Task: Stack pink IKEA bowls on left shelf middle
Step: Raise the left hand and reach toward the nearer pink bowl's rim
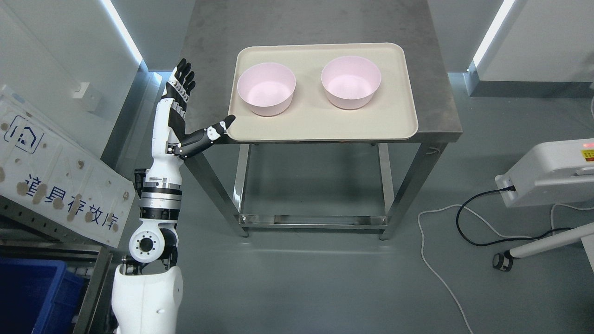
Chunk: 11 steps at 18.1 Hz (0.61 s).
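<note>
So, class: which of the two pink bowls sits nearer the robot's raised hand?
The left pink bowl, at the tray's left end beside the left hand.

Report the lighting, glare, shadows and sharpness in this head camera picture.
Head view: even, soft light; two bright ceiling-style strips glare white at the upper left and upper right. The left pink bowl and right pink bowl cast only faint shadows on the tray. The steel table shows dull smudged reflections. Focus is sharp throughout, including the left hand; no motion blur.
</note>
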Tool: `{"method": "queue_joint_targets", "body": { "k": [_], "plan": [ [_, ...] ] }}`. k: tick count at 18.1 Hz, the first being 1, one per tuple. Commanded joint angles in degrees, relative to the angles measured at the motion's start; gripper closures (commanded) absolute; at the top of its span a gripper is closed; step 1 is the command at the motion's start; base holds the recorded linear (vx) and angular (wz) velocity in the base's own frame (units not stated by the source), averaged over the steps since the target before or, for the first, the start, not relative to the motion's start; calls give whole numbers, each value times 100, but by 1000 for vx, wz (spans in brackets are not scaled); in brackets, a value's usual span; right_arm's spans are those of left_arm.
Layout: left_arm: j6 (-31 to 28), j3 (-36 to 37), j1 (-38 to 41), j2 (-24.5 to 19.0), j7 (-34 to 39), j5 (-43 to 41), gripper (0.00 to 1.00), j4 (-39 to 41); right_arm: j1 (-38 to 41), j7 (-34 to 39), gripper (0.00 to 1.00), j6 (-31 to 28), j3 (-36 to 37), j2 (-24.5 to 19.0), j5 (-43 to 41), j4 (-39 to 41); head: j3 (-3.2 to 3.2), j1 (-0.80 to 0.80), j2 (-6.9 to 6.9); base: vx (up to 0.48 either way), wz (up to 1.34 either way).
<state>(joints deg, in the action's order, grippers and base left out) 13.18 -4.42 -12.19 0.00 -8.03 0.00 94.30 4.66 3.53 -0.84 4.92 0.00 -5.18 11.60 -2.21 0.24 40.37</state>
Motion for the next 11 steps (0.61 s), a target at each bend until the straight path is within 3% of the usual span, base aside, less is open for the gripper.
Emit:
{"method": "queue_joint_targets", "body": {
  "k": [1, 8, 11],
  "plan": [
    [-8, 134, 208, -100, -6, 193, 0, 1, 0, -11, 0, -4, 0, 100, 0, 0, 0, 0, 0, -6, -21],
    [-35, 125, 94, -100, -6, 185, 0, -61, 0, -11, 0, -4, 0, 100, 0, 0, 0, 0, 0, -1, -3],
    [-437, 134, -474, -100, -172, 176, 1, -227, 0, -2, 0, -4, 0, 100, 0, 0, 0, 0, 0, 0, 0]
  ]
}}
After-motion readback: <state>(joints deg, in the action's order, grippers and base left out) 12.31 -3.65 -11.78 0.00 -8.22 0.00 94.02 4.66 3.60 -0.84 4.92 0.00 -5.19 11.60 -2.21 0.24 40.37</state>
